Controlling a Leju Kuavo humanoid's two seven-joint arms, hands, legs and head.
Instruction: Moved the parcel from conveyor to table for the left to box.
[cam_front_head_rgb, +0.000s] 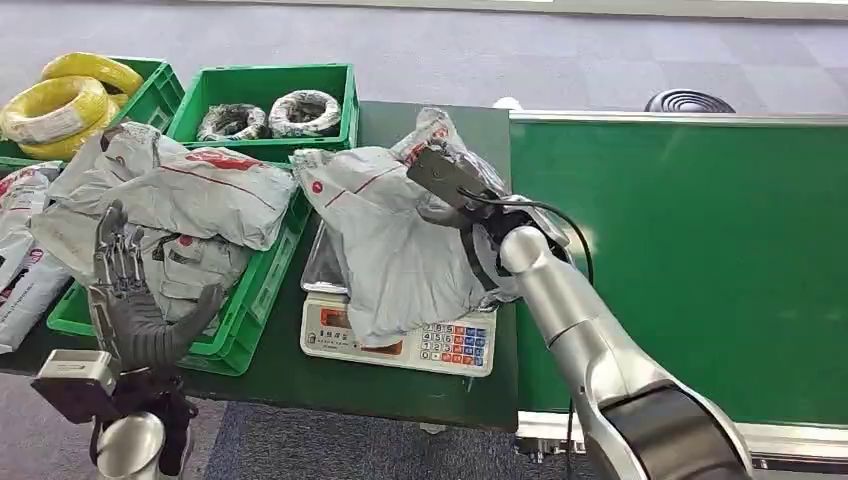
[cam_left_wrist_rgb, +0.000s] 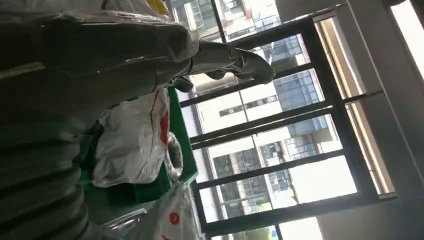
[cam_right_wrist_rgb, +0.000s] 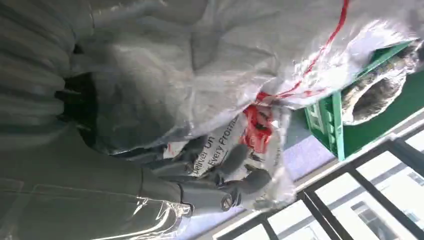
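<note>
A crumpled grey parcel (cam_front_head_rgb: 385, 240) with red print lies on a white weighing scale (cam_front_head_rgb: 400, 340) on the dark green table (cam_front_head_rgb: 380, 390), beside the green conveyor (cam_front_head_rgb: 700, 260). My right hand (cam_front_head_rgb: 462, 195) reaches over from the conveyor side and grips the parcel's far upper end. In the right wrist view its fingers (cam_right_wrist_rgb: 235, 185) curl around the bag's plastic (cam_right_wrist_rgb: 210, 65). My left hand (cam_front_head_rgb: 135, 300) is raised at the table's near left with fingers spread and nothing in it, in front of a green crate (cam_front_head_rgb: 250, 310). Its thumb (cam_left_wrist_rgb: 235, 60) shows in the left wrist view.
The near crate holds several grey parcels (cam_front_head_rgb: 190, 190). Behind it, another green crate (cam_front_head_rgb: 270, 80) holds wire coils, and one at far left holds yellow coils (cam_front_head_rgb: 65, 100). More bags lie on the table at far left.
</note>
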